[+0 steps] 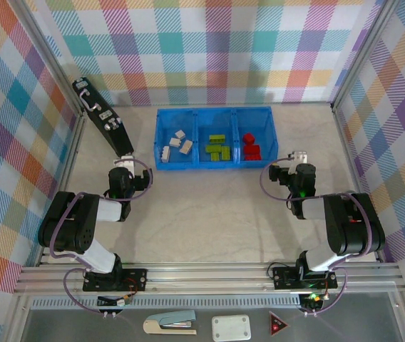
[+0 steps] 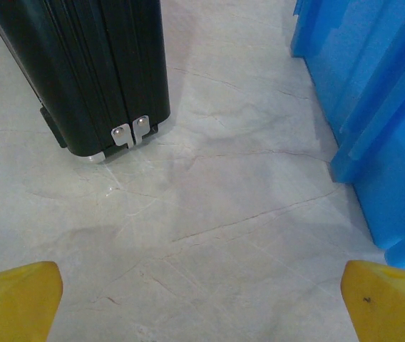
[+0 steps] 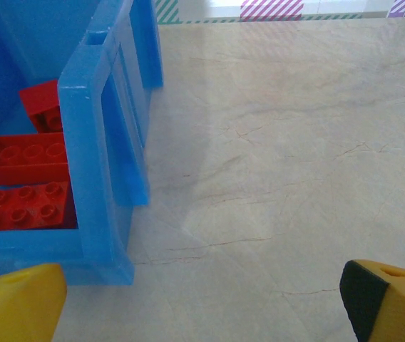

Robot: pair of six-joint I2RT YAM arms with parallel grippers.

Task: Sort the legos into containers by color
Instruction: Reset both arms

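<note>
Pale table (image 2: 209,214); left end effector (image 2: 202,303), right end effector (image 3: 202,303) spread wide, empty.

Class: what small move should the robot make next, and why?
Probably retract both arms: cream bricks, green bricks and red bricks already lie in separate compartments of the blue tray; left gripper and right gripper are open, empty.

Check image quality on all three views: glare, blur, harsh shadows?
Top external: even, diffuse light, sharp, no glare on the blue tray. Left wrist: small glints on the metal tabs of the black device, soft shadow on the table beside it, yellow fingertips blurred. Right wrist: tray wall and red bricks slightly soft, fingertips blurred, faint shadow beside the tray.
</note>
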